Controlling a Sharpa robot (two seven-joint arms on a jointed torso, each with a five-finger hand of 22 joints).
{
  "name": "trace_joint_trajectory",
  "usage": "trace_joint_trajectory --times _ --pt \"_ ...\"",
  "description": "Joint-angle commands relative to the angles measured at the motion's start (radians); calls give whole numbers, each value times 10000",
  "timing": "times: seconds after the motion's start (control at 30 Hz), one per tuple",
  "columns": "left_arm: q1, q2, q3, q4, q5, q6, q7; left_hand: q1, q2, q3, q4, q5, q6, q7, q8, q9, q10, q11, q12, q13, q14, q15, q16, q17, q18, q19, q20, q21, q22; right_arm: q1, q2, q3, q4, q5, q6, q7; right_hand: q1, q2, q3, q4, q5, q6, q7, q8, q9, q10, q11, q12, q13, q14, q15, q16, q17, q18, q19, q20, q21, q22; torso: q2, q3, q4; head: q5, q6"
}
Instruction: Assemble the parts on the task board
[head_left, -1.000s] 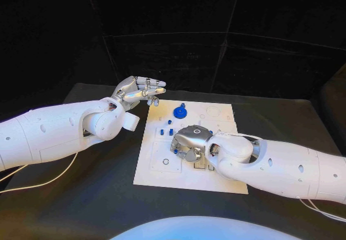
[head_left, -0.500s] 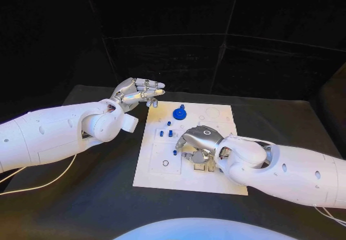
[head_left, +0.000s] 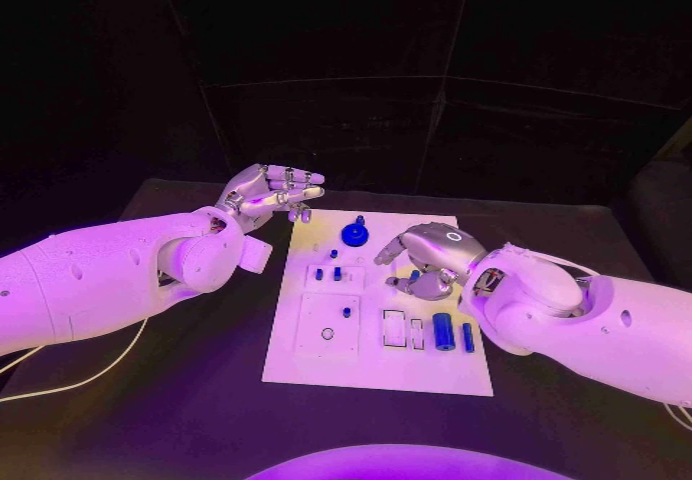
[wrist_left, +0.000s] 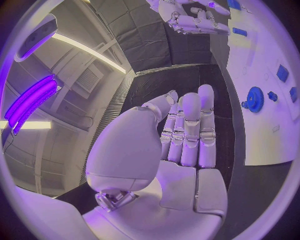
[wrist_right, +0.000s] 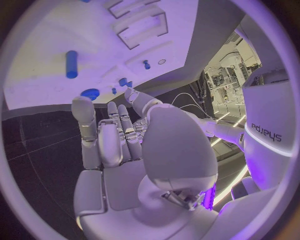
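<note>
On the near part of the task board (head_left: 296, 365) you see a blue cylinder (head_left: 444, 331) lying flat beside a smaller blue piece (head_left: 467, 337). Farther in, your right robot hand (head_left: 428, 262) hovers over the board's middle; it holds nothing, as you can tell from its wrist view. At the far end, a blue gear (head_left: 355, 234) stands; your left robot hand (head_left: 271, 192) hangs released above the worktop (head_left: 173, 400), fingers straight in its wrist view.

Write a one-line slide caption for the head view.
Right hand hovers over the white task board among blue parts; left hand waits raised off the board's far corner.
</note>
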Motion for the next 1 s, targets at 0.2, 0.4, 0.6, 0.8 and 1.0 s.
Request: trace_joint_trajectory --times 0.2,0.4,0.6,0.8,1.0 --pt "9 14 3 11 28 172 12 -70 28 -16 -39 -34 -11 33 -31 -17 -90 -14 -26 -11 -47 4 -48 -9 131 -66 35 -41 -15 201 -528 53 -70 273 1221 -899 -95 -133 -284 75 -181 -127 -65 21 26 -148 -44 135 12 321 33 -85 -82 42 -99 -30 -103 -76 27 -5 22 -131 96" --pt "9 33 3 -1 28 186 11 -70 28 -16 -39 -34 -11 33 -31 -17 -90 -14 -26 -11 -47 4 -48 -9 131 -66 35 -41 -15 221 -508 54 -255 176 1730 -1081 -84 -144 -400 114 -269 -158 -121 19 28 -206 -56 176 11 313 21 -105 -124 46 -109 -39 -145 -124 34 -1 13 -172 88" --pt "8 38 2 -7 28 195 11 -70 28 -16 -39 -34 -11 33 -31 -17 -90 -14 -26 -11 -47 4 -48 -9 131 -66 35 -41 -15 220 -333 43 -503 76 2132 -1158 -72 -139 -421 119 -280 -162 -135 20 29 -223 -57 183 9 310 20 -116 -143 47 -110 -41 -153 -132 34 1 21 -173 54" --pt "8 37 2 -9 28 203 12 -76 28 -23 -42 -35 -9 34 -29 -15 -90 -13 -22 -10 -51 6 -53 -14 131 -67 38 -49 -20 208 -41 24 -783 33 2201 -1133 -31 -84 -429 132 -273 -172 -138 21 30 -221 -62 215 13 306 16 -126 -163 46 -102 -46 -160 -132 39 10 25 -141 45" --pt "6 40 2 -22 28 209 6 -76 28 -23 -42 -35 -9 34 -29 -15 -90 -13 -22 -10 -51 6 -53 -14 131 -67 38 -49 -20 201 167 16 -1010 25 2258 -1083 45 6 -418 143 -245 -172 -133 29 35 -130 -81 316 25 306 -1 -128 -175 41 -75 -59 -159 -119 31 10 22 -133 37"
